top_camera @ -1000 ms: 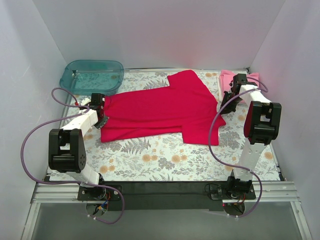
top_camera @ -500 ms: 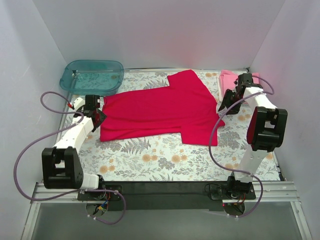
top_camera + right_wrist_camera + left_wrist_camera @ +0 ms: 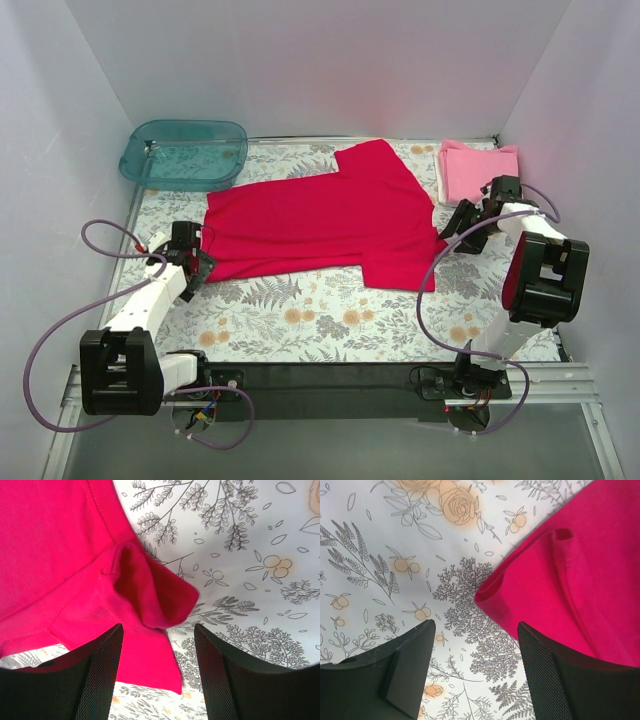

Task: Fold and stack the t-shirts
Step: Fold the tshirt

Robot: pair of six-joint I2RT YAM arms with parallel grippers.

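The left arm lies low along the left edge of the floral table point(image 3: 320, 320), its left gripper point(image 3: 198, 262) spread open over the hem corner of the red t-shirt point(image 3: 320, 220), which lies flat across the middle. Near the right edge, the right arm bends down with its right gripper point(image 3: 457, 230) also open, over a curled-up sleeve edge. The folded pink t-shirt point(image 3: 475, 165) sits in the far-right corner.

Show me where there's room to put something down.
The flowery table is bare in front, between the red shirt and the near edge. The middle is crowded by that shirt, the back corners by the teal tub and pink shirt.
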